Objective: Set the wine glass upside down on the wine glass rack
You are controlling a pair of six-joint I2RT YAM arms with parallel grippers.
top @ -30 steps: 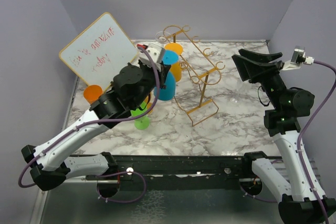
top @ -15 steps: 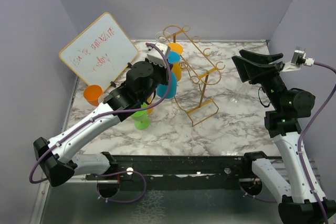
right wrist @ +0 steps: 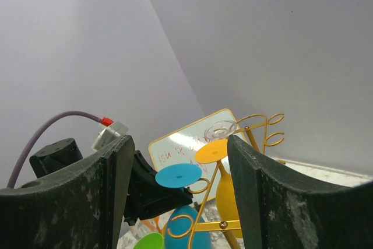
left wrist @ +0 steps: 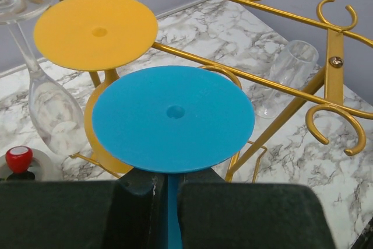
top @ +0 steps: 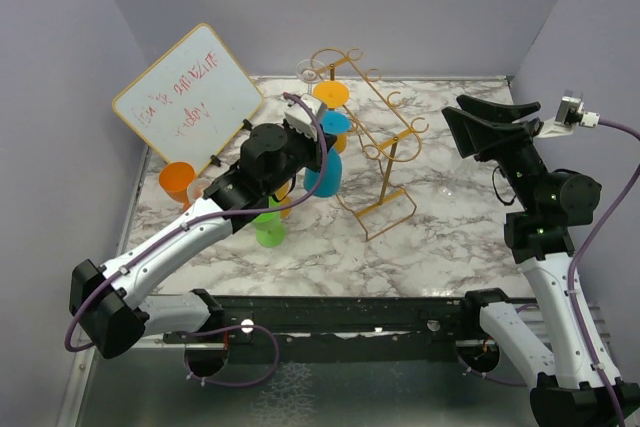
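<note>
**Blue glass inverted, hanging not yet done**

The left fingers (left wrist: 201, 205) clamp tight on the stem of the blue wine glass (left wrist: 173, 118). It is foot up, above the counter (top: 440, 237), just beside the wine glass rack (left wrist: 334, 45) near the far edge. This looks like the approach. Next, the stem must slide into a free hook beside the orange glass (left wrist: 96, 30). The right fingers (right wrist: 250, 202) gape wide, empty.

Orange glass (left wrist: 96, 30), clear glass (left wrist: 51, 118) crowd rack (left wrist: 333, 45); right hooks (left wrist: 335, 108) free.
</note>
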